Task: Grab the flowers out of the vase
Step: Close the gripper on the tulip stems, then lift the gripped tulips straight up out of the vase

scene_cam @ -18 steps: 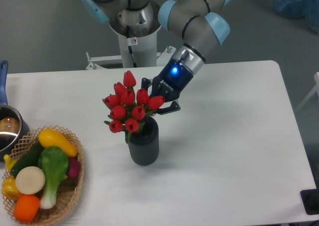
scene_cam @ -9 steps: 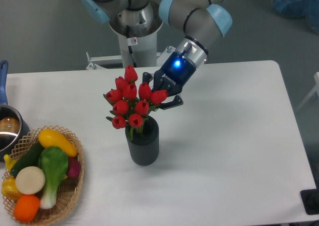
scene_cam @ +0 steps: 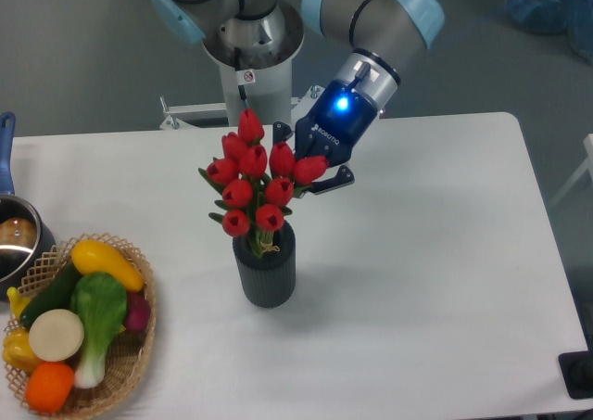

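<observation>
A bunch of red tulip flowers with green leaves stands half lifted above the vase, only the pale stem ends reaching into its mouth. The vase is dark grey, ribbed and upright at the table's middle. My gripper comes in from the upper right and is shut on the flowers at the bunch's right side. Its fingertips are largely hidden behind the buds. A blue light glows on the gripper body.
A wicker basket of toy vegetables sits at the front left. A metal pot with a blue handle stands at the left edge. The robot base rises behind the table's far edge.
The gripper has risen and shifted slightly right with the flowers, drawing the bunch up so its stems now show above the vase mouth. The vase has stayed put.
</observation>
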Robot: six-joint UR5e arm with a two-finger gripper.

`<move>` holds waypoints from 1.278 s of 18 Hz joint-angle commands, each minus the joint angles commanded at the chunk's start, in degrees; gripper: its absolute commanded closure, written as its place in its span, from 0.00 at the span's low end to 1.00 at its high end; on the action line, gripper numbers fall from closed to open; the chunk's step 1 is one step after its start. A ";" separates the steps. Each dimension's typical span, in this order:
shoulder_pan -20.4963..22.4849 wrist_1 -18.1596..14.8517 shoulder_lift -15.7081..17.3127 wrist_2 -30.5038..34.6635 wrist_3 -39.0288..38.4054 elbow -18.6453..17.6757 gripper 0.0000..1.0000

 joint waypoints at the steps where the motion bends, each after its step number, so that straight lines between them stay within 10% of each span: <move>1: 0.00 -0.09 0.26 0.00 -0.18 0.09 0.88; 23: 3.51 -0.26 4.83 -5.45 -9.23 0.88 0.88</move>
